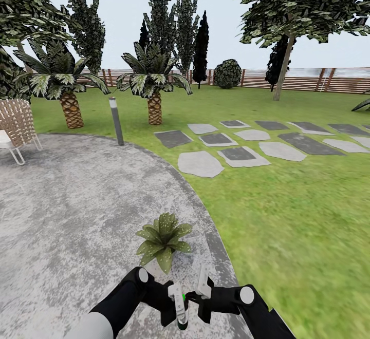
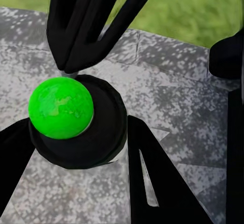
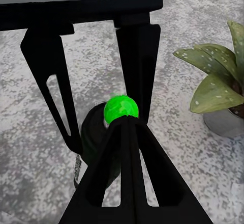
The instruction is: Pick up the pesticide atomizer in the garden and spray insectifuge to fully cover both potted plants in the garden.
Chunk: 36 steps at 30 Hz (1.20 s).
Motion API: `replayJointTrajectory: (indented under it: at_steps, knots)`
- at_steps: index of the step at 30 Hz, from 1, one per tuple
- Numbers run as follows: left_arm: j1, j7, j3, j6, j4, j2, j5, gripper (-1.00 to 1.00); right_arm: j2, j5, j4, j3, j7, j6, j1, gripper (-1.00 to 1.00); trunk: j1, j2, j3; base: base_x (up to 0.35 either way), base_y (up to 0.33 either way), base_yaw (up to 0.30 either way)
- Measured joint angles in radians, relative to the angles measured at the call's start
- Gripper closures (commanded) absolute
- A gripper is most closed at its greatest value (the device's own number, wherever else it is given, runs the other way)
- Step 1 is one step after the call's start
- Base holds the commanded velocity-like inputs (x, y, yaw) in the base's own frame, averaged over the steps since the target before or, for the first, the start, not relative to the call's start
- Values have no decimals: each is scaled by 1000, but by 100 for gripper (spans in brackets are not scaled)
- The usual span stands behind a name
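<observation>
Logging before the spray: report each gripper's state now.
Left gripper: shut on the pesticide atomizer.
Right gripper: shut, holding nothing.

Lighting: even, bright daylight under a pale, flat sky (image 1: 128, 0); no glare. Shadows: soft and faint on the paving (image 1: 67, 215), slightly darker beneath the potted plant (image 1: 163, 240) just ahead of both grippers. Sharpness: textures looked smeared and blocky; the lawn (image 1: 298, 215) was blurred. Wrist views were soft and grainy throughout.
</observation>
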State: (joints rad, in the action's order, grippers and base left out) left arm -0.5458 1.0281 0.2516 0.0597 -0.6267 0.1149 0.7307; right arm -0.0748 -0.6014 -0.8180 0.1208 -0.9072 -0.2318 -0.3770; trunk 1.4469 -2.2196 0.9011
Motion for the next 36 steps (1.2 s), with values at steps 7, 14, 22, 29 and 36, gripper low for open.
replayJointTrajectory:
  at_steps: [7,14,22,29,36]
  knots:
    - [0,-2,4,-1,1,-3,-22,100,0,-1,1,0,0,0,0,100,0,0,0,0,0,0]
    - [-1,-13,2,-1,89,-21,-6,100,0,-1,4,0,0,0,0,100,0,0,0,0,0,0]
    - [0,-16,3,-1,135,-192,-1,100,10,-4,19,0,0,-3,0,100,0,0,0,0,0,0]
    - [1,-16,5,-4,181,-277,-3,100,18,-5,53,-4,3,-5,0,-100,0,0,0,0,0,0]
    - [1,-151,-3,-2,265,-305,-15,100,84,-1,87,-16,7,-6,0,-100,0,0,0,0,0,0]
